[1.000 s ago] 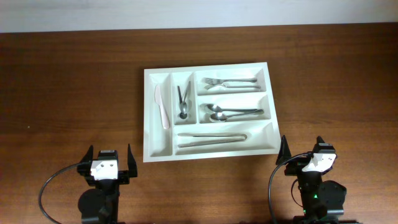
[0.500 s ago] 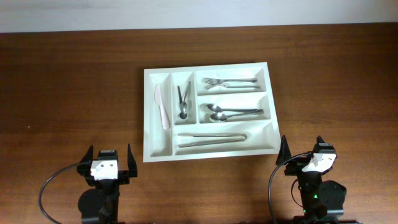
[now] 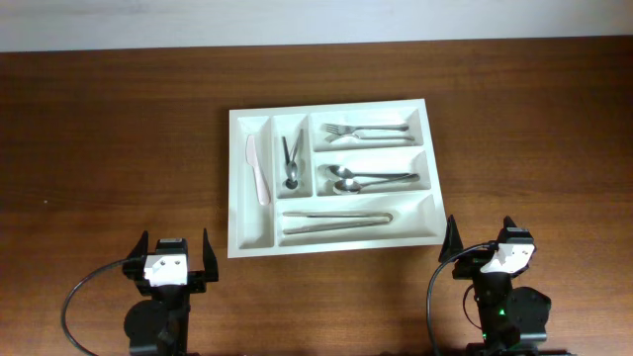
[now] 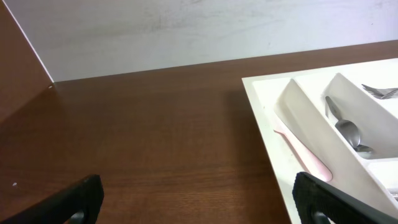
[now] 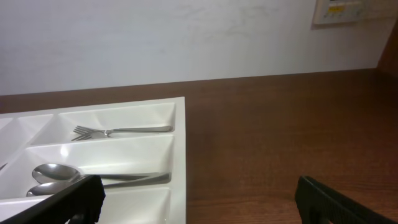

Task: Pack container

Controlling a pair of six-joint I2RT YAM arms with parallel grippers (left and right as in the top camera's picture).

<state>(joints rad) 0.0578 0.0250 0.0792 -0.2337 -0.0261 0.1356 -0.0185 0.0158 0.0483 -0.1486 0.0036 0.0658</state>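
Note:
The white cutlery tray [image 3: 237, 198] lies in the middle of the wooden table. It holds a pale pink knife [image 3: 257, 170], small tongs with a spoon [image 3: 293, 158], forks [image 3: 364, 132], spoons [image 3: 368, 180] and long tongs [image 3: 336, 222]. My left gripper [image 3: 175, 253] is open and empty at the near left, apart from the tray. My right gripper [image 3: 482, 238] is open and empty at the near right. The left wrist view shows the tray's left side [image 4: 267, 118] and the knife [image 4: 305, 155]. The right wrist view shows the tray's right side [image 5: 179, 149], a fork [image 5: 121, 131] and spoons [image 5: 99, 175].
A white wall [image 5: 186, 37] runs behind the table's far edge, with a switch plate [image 5: 342, 9] at upper right. Bare wood [image 3: 109, 148] lies on both sides of the tray.

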